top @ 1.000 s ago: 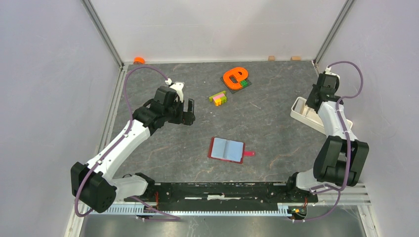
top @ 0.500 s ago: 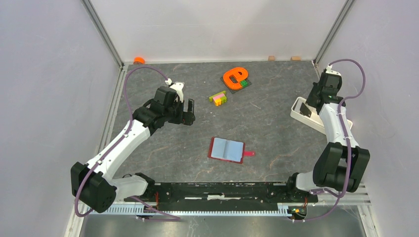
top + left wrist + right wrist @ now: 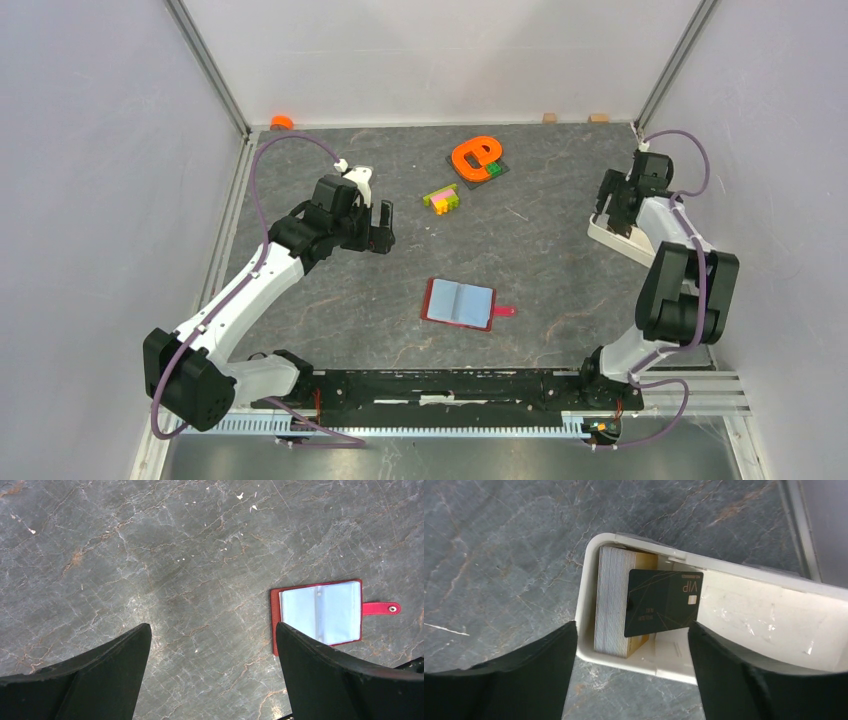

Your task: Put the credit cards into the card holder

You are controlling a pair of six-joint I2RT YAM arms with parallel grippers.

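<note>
The credit cards (image 3: 616,602) stand as a thick stack with a tan face in the left end of a white tray (image 3: 769,615). A black card marked VIP (image 3: 663,609) leans tilted against that stack. My right gripper (image 3: 632,625) hovers over the tray's end, open, with its fingers wide of the black card. In the top view this gripper (image 3: 612,205) sits at the tray's (image 3: 625,243) far end. The card holder (image 3: 459,303) lies open at mid-table, light-blue inside up, its red snap tab (image 3: 382,608) pointing right. My left gripper (image 3: 213,626) is open above bare table, left of the card holder (image 3: 320,612).
An orange curved piece (image 3: 476,156) on a dark plate and a cluster of toy bricks (image 3: 441,198) lie at the back centre. A small orange object (image 3: 281,122) and a tan block (image 3: 548,117) sit along the back wall. The right wall is close behind the tray.
My right gripper has swung left over the tray's end and gone from shut to open, letting go of the black card, which now leans on the stack. The left arm has not moved.
</note>
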